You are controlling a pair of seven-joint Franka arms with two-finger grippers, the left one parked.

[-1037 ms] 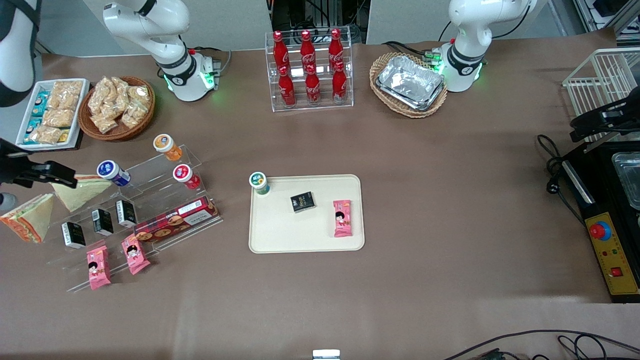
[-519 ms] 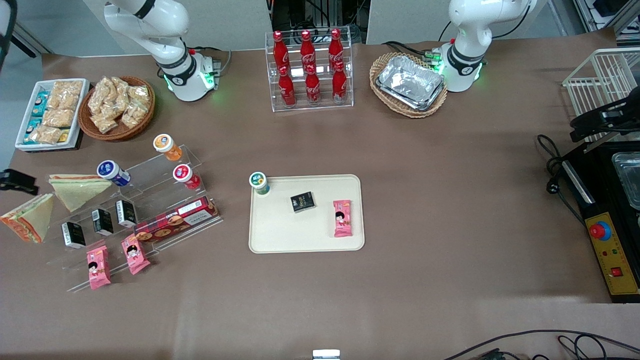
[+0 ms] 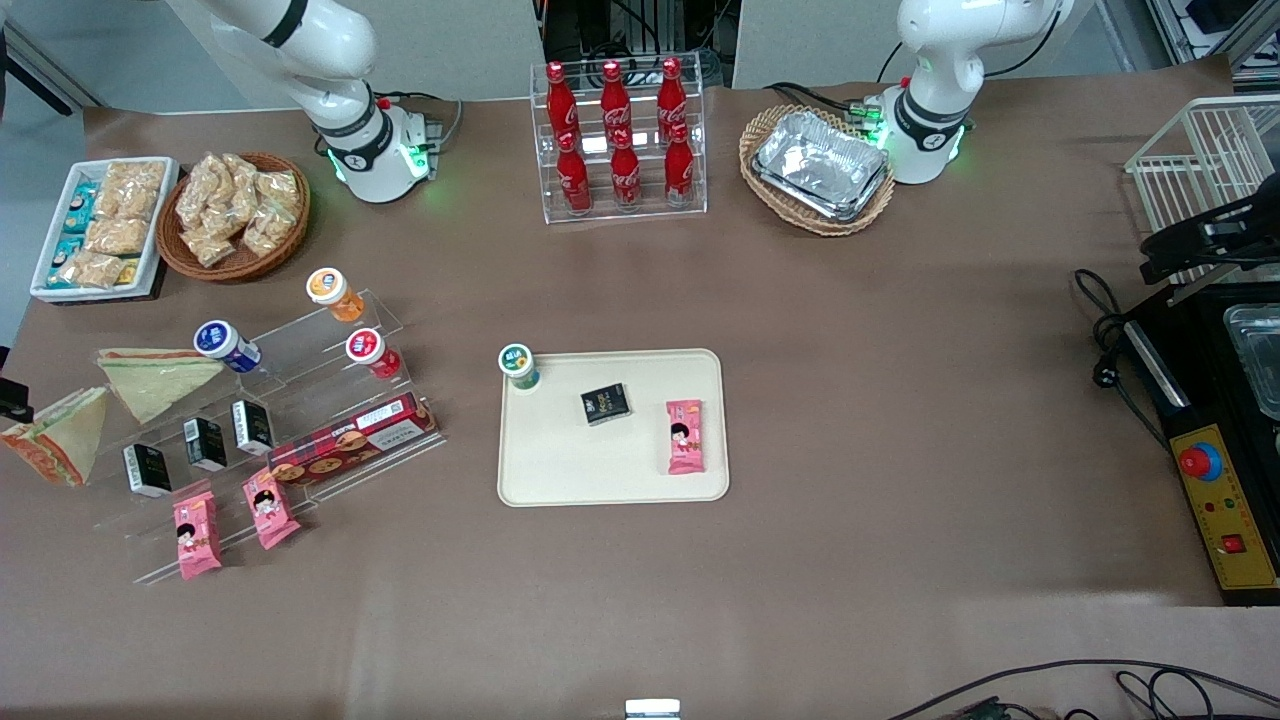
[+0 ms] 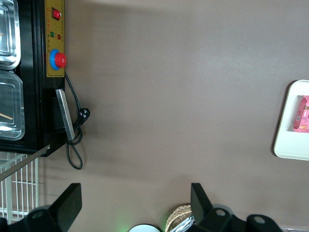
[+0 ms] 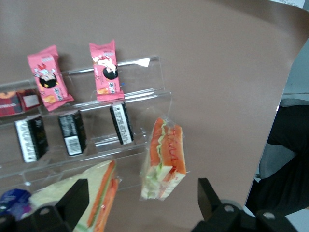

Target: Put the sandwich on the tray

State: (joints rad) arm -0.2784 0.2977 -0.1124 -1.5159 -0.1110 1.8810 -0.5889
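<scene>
Lying at the working arm's end of the table, the triangular wrapped sandwich with orange-red edges (image 3: pixel 58 438) (image 5: pixel 165 157) rests on the brown cloth beside a paler greenish-cream wedge sandwich (image 3: pixel 155 380) and a clear acrylic display rack (image 3: pixel 290 420). The right gripper (image 5: pixel 140 205) hangs above it, fingers spread wide and holding nothing. The cream-beige rectangular plastic tray (image 3: pixel 560 470) sits well apart, mid-table.

Two sandwiches (image 3: pixel 60 448), six cola bottles (image 3: pixel 620 135), seemingly three pink packets (image 3: pixel 685 436)
</scene>
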